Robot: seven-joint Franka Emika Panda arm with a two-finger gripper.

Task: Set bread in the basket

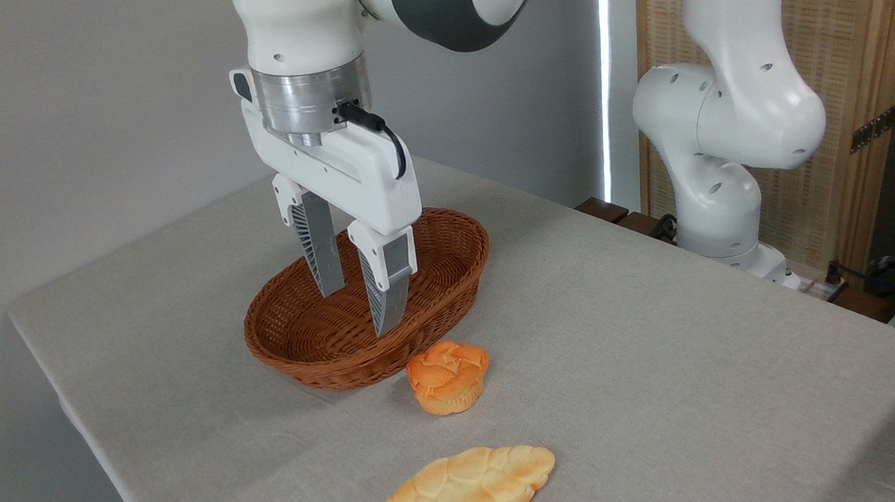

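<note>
Grey cloth covers the surface [658,331], which fills most of the frame and runs from the lower left up toward a plain grey wall; at the upper right I see a wooden screen [858,33] with woven panels. From my feed, the white arm [730,121] rises from its base at the right edge of the surface, arches out of the top of the frame and comes back down at upper centre. Below it sits the basket [447,243], an oval brown wicker one, just left of the frame's centre. I see nothing lying inside it. The gripper [361,308] hangs point-down over the basket's interior, its two fingers [323,248] spread apart with a clear gap between them and nothing held. At the bottom centre of the frame lies a long flat pale-golden loaf [460,493] with a crackled top, partly cut off by the lower edge. The bread [448,377], a small orange bun with a swirled top, stands on the cloth just in front of the basket's near rim, right beside it, between basket and loaf, well apart from the fingers.
</note>
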